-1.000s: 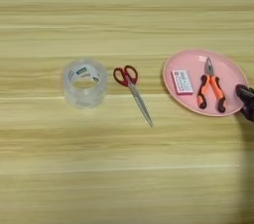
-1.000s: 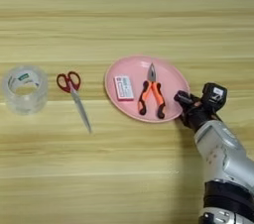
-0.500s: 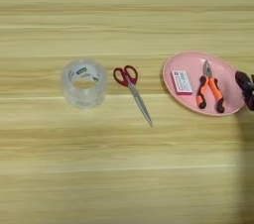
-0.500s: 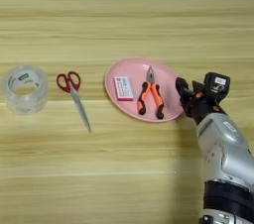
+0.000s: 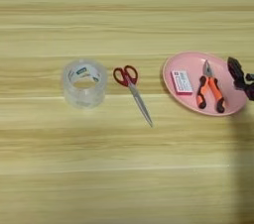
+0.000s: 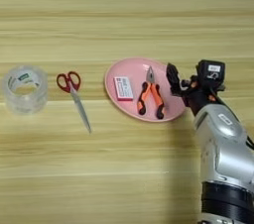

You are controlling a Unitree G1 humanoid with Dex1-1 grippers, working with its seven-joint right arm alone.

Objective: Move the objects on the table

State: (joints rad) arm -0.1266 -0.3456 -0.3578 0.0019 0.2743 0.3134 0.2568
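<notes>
Wood-grain table (image 5: 124, 178) is carrying a tape roll (image 5: 85, 83), scissors (image 5: 132, 92) and a pink plate (image 6: 130, 108) holding pliers (image 6: 151, 99) and a card (image 6: 123, 88), while the gripper (image 6: 174, 80) is hovering at the plate's right rim, its fingers spreading apart.

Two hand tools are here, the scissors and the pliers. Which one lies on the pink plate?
The pliers, with orange and black handles, lie on the pink plate beside a small card. The red-handled scissors lie on the bare table, left of the plate.

tape roll (image 5: 85, 82): clear, flat, leftmost
scissors (image 5: 132, 89): red handles, shut
plate (image 6: 130, 110): pink, holds card (image 6: 123, 88), pliers (image 6: 150, 98)
</notes>
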